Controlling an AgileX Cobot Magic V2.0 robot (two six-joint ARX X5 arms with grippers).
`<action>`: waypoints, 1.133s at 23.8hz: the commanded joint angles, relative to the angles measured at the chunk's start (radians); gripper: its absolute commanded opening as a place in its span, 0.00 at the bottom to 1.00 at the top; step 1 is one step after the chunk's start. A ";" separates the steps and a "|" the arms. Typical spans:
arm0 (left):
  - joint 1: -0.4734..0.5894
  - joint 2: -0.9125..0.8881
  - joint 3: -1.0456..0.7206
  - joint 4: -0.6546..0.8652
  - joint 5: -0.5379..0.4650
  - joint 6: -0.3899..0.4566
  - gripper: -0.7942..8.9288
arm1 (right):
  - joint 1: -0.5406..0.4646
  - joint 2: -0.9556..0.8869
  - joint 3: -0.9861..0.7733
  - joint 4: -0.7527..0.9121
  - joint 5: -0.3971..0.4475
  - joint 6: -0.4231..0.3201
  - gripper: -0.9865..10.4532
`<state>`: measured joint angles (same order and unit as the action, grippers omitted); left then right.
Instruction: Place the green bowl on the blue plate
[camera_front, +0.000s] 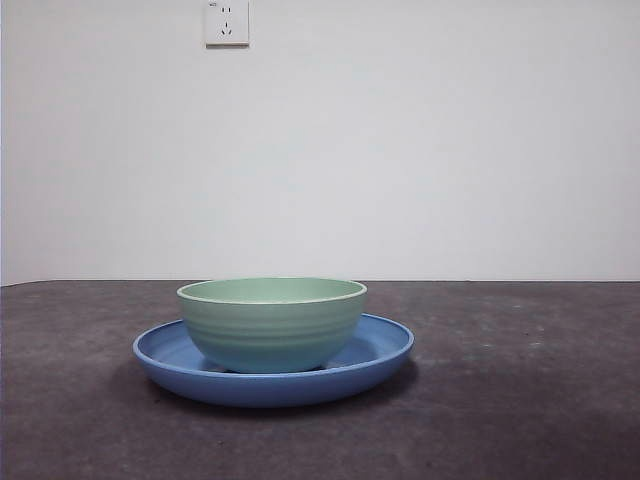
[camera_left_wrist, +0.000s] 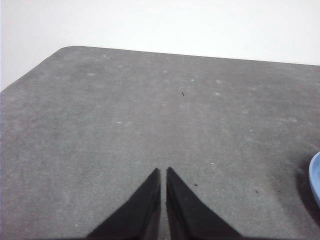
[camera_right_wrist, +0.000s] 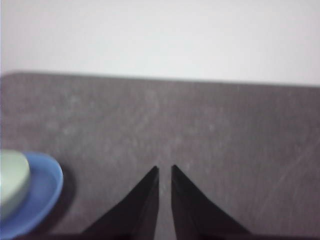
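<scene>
The green bowl (camera_front: 272, 322) sits upright inside the blue plate (camera_front: 385, 352), roughly centred, its base on the plate's flat floor; by this layout the placement looks complete. The plate rests on the grey table (camera_front: 520, 400). Neither arm appears in the front view. The left gripper (camera_left_wrist: 163, 172) hangs over bare table, its 2 jaws pressed nearly together and holding nothing, with only an edge of the plate at the side of its view. The right gripper (camera_right_wrist: 164, 170) is likewise empty, its jaws close with a thin gap, well apart from the bowl and plate. The bowl looks rigid, glossy and probably light. The smooth glaze is likely slippery, so the rim wall, 1 jaw inside and 1 outside, seems the soundest hold. The faint outer ribs may add slight friction.
</scene>
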<state>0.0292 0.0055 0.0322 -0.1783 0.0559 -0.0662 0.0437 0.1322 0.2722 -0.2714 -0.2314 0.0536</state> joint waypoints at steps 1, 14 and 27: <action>0.003 -0.002 -0.021 -0.008 -0.004 -0.002 0.10 | -0.002 -0.024 -0.043 0.016 0.004 -0.040 0.12; 0.003 -0.002 -0.021 -0.008 -0.004 -0.002 0.10 | 0.001 -0.129 -0.110 0.095 0.023 -0.055 0.12; 0.003 -0.002 -0.021 -0.008 -0.004 -0.002 0.10 | 0.000 -0.129 -0.159 0.349 0.024 -0.092 0.12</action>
<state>0.0292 0.0055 0.0322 -0.1780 0.0555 -0.0662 0.0437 0.0063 0.1276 0.0570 -0.2089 -0.0277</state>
